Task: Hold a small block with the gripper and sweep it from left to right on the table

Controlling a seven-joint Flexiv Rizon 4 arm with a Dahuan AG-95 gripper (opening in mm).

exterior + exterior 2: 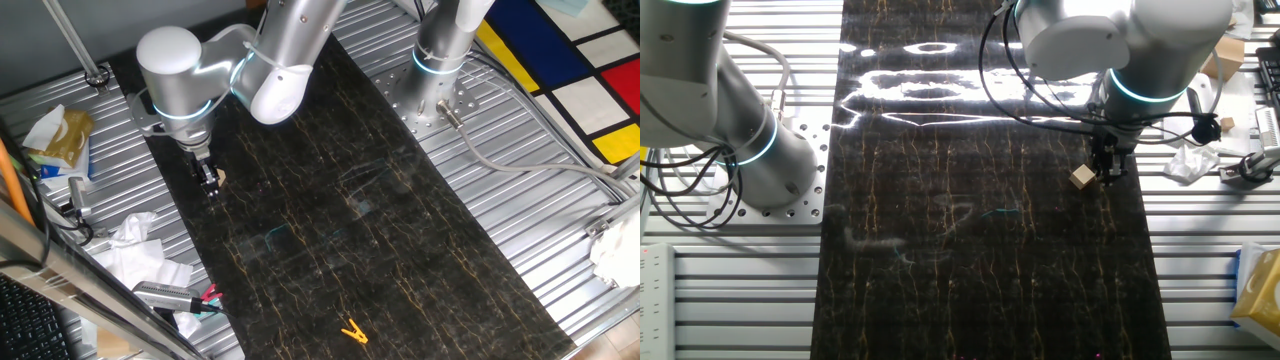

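Observation:
The small block (pixel 1083 178), a tiny pale tan cube, lies on the black veined table (pixel 970 280) near its edge. It also shows in both fixed views (pixel 221 178). My narrow black gripper (pixel 1108 176) points straight down with its tips at the table surface, right beside the block. The block sits against the outer side of the fingers, not between them. In one fixed view the gripper (pixel 210 187) stands near the table's (pixel 330 250) left edge. The fingers look close together, but the gap is too small to read.
A yellow clip (pixel 353 332) lies at the near end of the table. The second arm's base (pixel 440 80) stands at the far right corner. Crumpled tissue (pixel 135 250), a tool (pixel 170 296) and packets (pixel 60 140) lie on the ribbed metal left of the table.

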